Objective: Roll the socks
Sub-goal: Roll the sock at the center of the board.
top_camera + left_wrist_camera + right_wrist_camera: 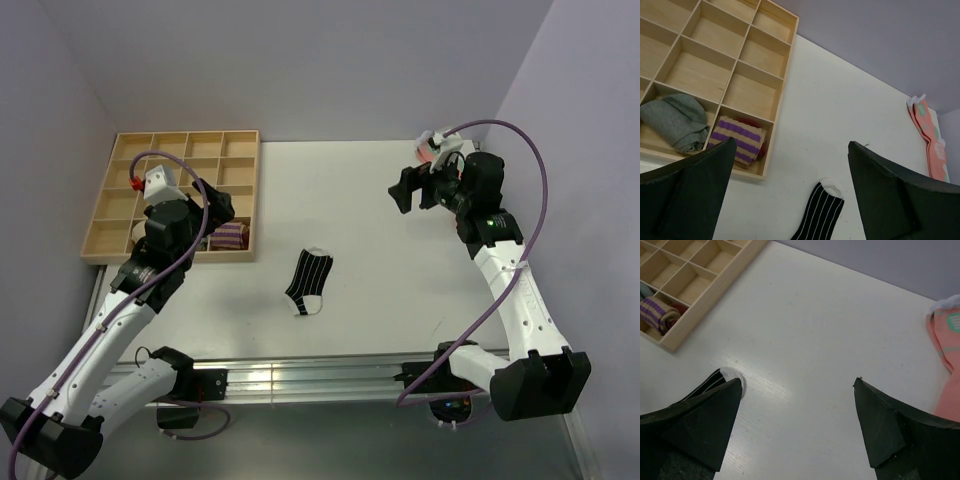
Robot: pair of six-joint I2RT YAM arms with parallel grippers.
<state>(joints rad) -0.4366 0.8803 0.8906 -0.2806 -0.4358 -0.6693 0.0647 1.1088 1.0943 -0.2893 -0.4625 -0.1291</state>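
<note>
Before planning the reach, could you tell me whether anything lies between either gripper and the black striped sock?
Nothing visible does. The black white-striped fabric sock lies alone on the white table; only bare tabletop separates it from the open left gripper and the open right gripper.

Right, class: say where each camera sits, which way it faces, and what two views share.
Top external: overhead from the near side, looking down on the left arm, right arm and table.
Left wrist: on the left arm, facing the wooden tray; the open left gripper frames it.
Right wrist: on the right arm, facing the table; the open right gripper frames it.
Shared: all three show the black striped sock.
</note>
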